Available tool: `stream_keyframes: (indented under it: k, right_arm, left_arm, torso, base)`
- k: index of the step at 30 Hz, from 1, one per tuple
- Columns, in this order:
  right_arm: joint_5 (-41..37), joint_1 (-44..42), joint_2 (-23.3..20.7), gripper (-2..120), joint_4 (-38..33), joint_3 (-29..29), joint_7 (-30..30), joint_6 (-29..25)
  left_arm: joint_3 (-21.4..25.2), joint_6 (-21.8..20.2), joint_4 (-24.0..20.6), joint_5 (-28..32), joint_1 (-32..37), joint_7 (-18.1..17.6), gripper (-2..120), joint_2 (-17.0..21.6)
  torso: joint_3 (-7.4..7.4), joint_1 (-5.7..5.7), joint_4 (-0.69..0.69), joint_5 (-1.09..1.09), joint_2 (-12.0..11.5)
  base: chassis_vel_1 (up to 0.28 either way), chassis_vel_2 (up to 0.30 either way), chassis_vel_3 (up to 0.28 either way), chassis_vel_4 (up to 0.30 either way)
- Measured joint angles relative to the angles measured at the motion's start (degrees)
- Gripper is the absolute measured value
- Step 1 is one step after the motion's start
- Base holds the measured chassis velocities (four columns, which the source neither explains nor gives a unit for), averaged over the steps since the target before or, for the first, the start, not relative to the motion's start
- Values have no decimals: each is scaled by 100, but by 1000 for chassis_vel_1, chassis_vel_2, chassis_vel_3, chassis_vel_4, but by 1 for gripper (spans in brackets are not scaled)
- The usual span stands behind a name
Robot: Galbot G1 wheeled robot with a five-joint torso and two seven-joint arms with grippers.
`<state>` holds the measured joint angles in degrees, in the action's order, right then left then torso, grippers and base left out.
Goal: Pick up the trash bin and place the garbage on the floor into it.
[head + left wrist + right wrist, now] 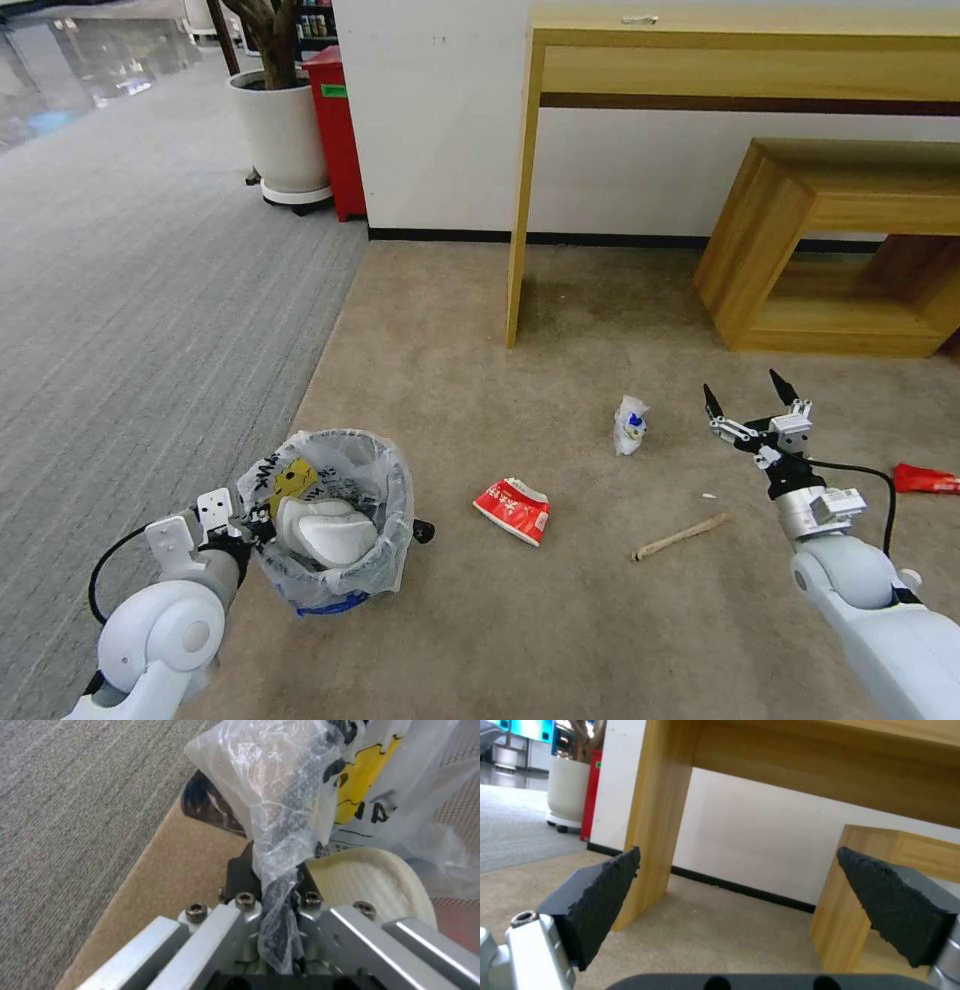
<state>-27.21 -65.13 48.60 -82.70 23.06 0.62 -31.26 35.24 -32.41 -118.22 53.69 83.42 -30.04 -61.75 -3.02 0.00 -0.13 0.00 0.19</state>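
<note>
**A:** where's the trash bin (335,520) at?

**B:** lower left of the head view, on the beige floor (560,640) right by the grey carpet edge. There's a white slipper (325,530) inside. The left end effector (258,522) is pinched onto the bag at the rim; the wrist view shows plastic (280,870) bunched between its fingers.

**A:** and the right one?

**B:** the right end effector (748,398) is at center right, spread wide, holding nothing. A crumpled plastic bag, a red-white carton (513,509) and a wooden stick (680,537) are lying on the floor nearby, and a red wrapper (925,479) is at the right edge.
</note>
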Motion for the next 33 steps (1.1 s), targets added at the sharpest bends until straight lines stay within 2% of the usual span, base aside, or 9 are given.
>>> stream_keyframes:
  k: [8, 15, 24, 28, 32, 33]
  right_arm:
    - [-60, 14, -2, 100, -1, -70, 60, -54]
    - [-211, 42, -97, 100, -51, -274, 690, -155]
    - [-159, 82, -209, 100, -234, -673, 1048, -229]
    - [-282, 97, -273, 100, -386, -854, 1381, -232]
    - [-440, 83, -403, 100, -630, -1094, 2115, -194]
    - [-440, 83, -403, 100, -630, -1094, 2115, -194]
  left_arm:
    - [-6, 6, 0, -8, 4, -2, 0, -2]
    - [-38, 7, 44, -9, -26, -8, 0, 11]
    - [-64, 7, 90, -20, -53, -8, 0, -5]
    - [-74, 7, 109, -31, -61, -8, 0, -10]
    - [-88, 7, 132, -50, -77, -8, 0, -32]
    - [-88, 7, 132, -50, -77, -8, 0, -32]
  torso:
    - [0, 0, 0, -1, 0]
    - [0, 0, 0, 0, 0]
    - [0, 0, 0, 0, 0]
    - [0, 0, 0, 0, 0]
    - [0, 0, 0, -1, 0]
    - [0, 0, 0, -1, 0]
  base:
    - [-83, 94, 90, -89]
    - [-37, 33, 28, -40]
    - [0, 0, 0, 0]
    - [0, 0, 0, 0]
    - [0, 0, 0, 0]
    - [0, 0, 0, 0]
